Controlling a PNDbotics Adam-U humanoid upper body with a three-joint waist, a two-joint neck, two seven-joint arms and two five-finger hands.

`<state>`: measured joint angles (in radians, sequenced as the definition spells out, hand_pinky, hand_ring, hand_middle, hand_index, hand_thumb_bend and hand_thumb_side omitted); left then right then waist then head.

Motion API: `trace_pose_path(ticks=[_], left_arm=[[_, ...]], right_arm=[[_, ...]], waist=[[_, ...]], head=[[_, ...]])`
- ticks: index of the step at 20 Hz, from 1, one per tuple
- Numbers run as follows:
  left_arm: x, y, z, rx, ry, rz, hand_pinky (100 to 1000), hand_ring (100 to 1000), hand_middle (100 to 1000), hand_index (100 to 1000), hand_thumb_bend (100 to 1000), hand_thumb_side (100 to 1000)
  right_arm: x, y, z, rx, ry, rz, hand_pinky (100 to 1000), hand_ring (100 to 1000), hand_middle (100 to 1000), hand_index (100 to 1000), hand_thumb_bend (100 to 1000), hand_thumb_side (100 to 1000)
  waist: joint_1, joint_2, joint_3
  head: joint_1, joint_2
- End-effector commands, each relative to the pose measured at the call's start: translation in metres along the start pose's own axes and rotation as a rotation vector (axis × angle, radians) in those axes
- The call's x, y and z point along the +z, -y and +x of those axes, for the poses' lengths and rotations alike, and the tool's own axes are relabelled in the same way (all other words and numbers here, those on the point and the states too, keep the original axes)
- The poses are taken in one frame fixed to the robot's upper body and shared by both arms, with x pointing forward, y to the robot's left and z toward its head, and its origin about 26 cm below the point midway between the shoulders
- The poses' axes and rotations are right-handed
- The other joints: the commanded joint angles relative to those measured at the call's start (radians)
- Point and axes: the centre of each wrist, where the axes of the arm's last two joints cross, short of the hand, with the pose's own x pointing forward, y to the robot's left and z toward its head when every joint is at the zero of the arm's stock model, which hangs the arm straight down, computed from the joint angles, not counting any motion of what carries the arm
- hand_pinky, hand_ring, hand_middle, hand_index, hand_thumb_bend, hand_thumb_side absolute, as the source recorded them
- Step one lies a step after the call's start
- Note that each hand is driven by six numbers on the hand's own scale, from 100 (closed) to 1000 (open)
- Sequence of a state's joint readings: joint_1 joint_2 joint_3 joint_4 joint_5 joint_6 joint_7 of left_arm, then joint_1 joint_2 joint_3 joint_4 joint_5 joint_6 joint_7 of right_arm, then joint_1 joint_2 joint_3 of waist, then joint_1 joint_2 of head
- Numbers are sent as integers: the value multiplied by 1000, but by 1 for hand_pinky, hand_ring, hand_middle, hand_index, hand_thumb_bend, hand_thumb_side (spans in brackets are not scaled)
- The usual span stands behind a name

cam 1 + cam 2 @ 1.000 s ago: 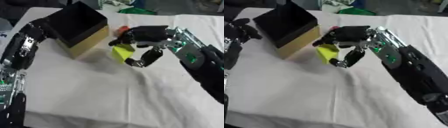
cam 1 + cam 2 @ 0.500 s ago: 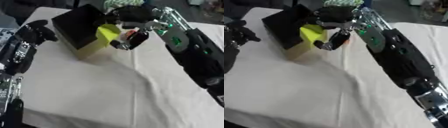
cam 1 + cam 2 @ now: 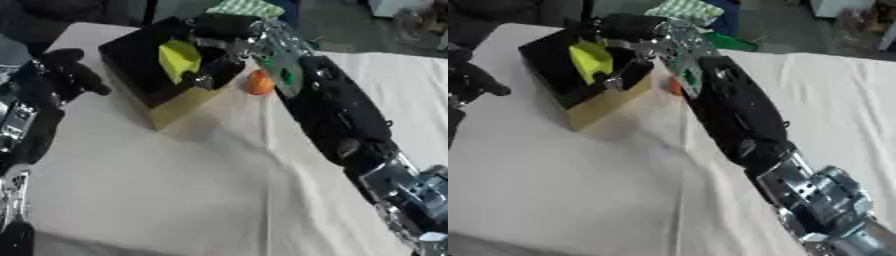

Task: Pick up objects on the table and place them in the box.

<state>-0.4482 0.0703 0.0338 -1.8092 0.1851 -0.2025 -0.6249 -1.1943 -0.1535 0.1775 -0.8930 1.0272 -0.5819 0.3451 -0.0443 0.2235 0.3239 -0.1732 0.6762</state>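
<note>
Right hand (image 3: 219, 37) reaches in from the right, over the far-left box (image 3: 175, 112); fingers curled round the yellow-green object (image 3: 178, 59). Object sits above the box's dark opening, inside the rim line, at the fingertips, left of the hand, long axis roughly upright. Judged: release straight down should land it inside. Orange object (image 3: 259, 83) lies on the table (image 3: 192, 200) just right of the box, beside the right forearm. Left hand (image 3: 72, 75) near the box's left side, fingers curled, holding nothing.

Yellow-green block (image 3: 178, 59) over the black box (image 3: 131, 55); orange object (image 3: 259, 83) beside it.
</note>
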Motion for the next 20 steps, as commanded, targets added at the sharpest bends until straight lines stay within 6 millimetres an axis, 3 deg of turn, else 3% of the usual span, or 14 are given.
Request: trace_pose_path(ticks=[1,3,4,7,11,13,16,20], left_arm=[[-9,1,7,-8,37,-31,706,628,607,857,100,732],[-9,1,7,-6,38,-32,706,628,607,857,100,734],[-9,1,7,-5,39,-34,706,628,607,857,100,735],[-11,2,7,-2,43,-40,706,628,607,857,100,735],[-12,3,8,2,46,-43,705,628,607,858,100,736],[-12,3,8,2,46,-45,705,628,607,858,100,736],[-12,3,8,2,45,-46,705,628,607,858,100,736],[-12,3,9,2,45,-47,705,628,607,858,100,737]], right_arm=[[-1,9,-6,29,-59,-48,879,777,601,1000,100,156],[-2,5,-7,41,-81,-58,881,788,670,1000,100,157],[-2,3,-8,45,-88,-62,884,802,759,1000,100,155],[-3,-3,-8,54,-101,-82,886,815,823,1000,100,148],[-4,-4,-7,82,-102,-142,898,868,1000,1000,100,130],[-4,-1,-7,102,-103,-176,903,890,1000,1000,100,115],[-5,2,-6,126,-109,-225,898,890,1000,1000,100,277],[-6,7,-3,159,-117,-280,884,891,1000,1000,100,287]], waist=[[10,-12,1],[10,-8,1],[9,-6,0],[8,-2,2],[5,0,3],[4,0,2],[3,0,1],[1,0,0]], head=[[-17,-15],[-17,-15],[-17,-15],[-17,-19],[-17,-21],[-16,-22],[-16,-22],[-17,-23]])
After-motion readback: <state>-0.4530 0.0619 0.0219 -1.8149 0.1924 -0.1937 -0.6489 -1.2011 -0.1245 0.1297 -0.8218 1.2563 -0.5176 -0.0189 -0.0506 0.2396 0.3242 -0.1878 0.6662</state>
